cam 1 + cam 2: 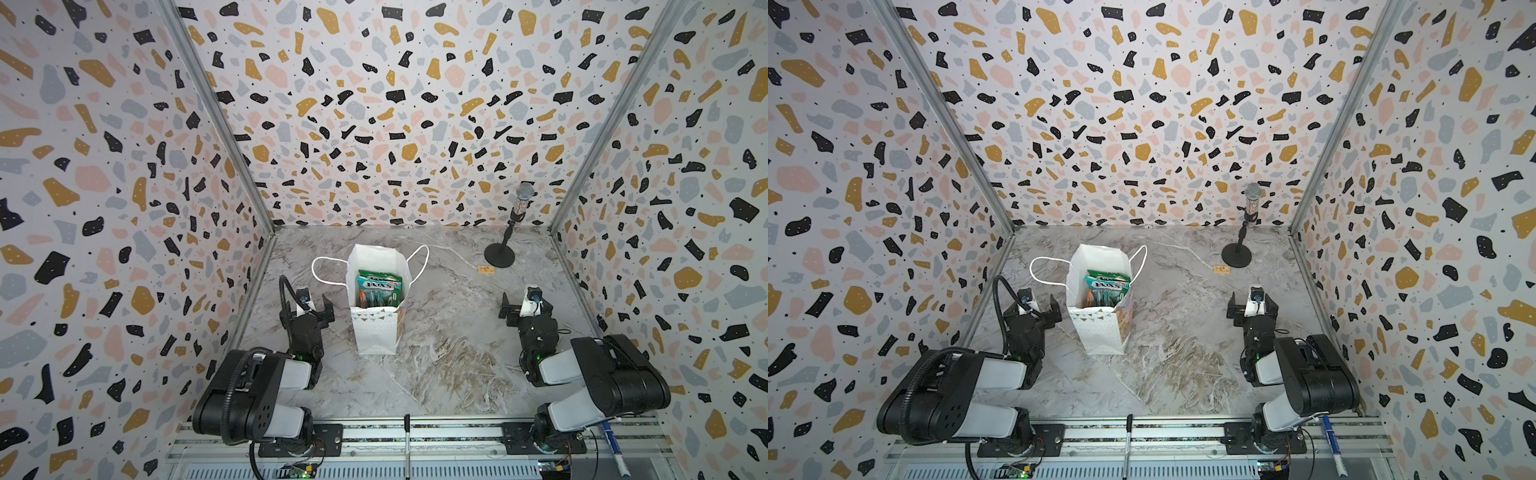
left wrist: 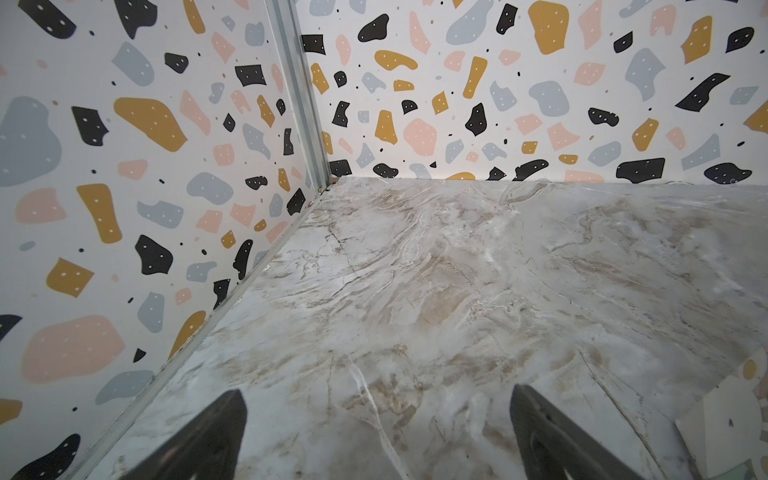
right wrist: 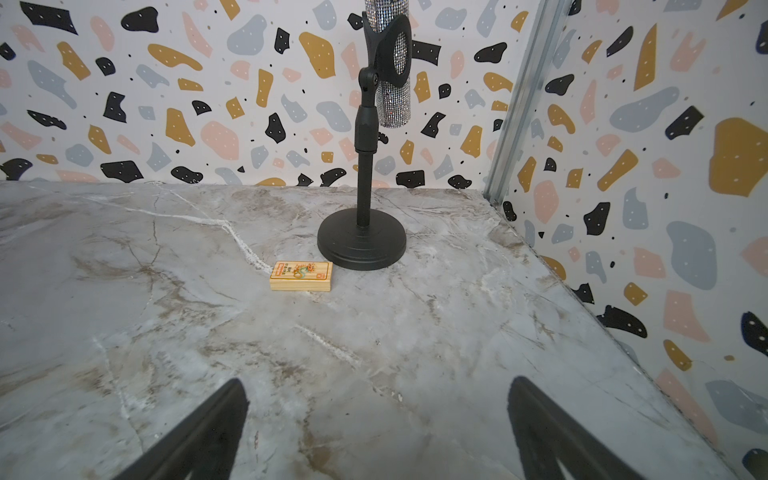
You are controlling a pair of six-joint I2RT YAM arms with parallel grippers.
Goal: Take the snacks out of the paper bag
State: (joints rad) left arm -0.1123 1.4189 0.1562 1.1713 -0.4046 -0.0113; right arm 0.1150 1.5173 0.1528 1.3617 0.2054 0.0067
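Observation:
The white paper bag (image 1: pixel 375 332) (image 1: pixel 1099 332) stands upright and open left of the table's middle, its cord handles splayed to both sides. Inside it I see the snacks (image 1: pixel 379 286) (image 1: pixel 1105 286), green and teal glossy packets stacked on edge. My left gripper (image 1: pixel 306 306) (image 1: pixel 1032 305) sits just left of the bag, open and empty, clear of it. In the left wrist view the gripper (image 2: pixel 378 390) shows bare marble between its fingers and a corner of the bag (image 2: pixel 731 424) at the edge. My right gripper (image 1: pixel 527 303) (image 1: pixel 1253 302) (image 3: pixel 376 380) rests far to the right, open and empty.
A microphone on a black round stand (image 1: pixel 500 254) (image 3: pixel 361 239) stands at the back right, with a small wooden block (image 1: pixel 485 270) (image 3: pixel 301 276) beside its base. Patterned walls close in three sides of the marble table (image 1: pixel 449 357). A pen (image 1: pixel 407 440) lies on the front rail.

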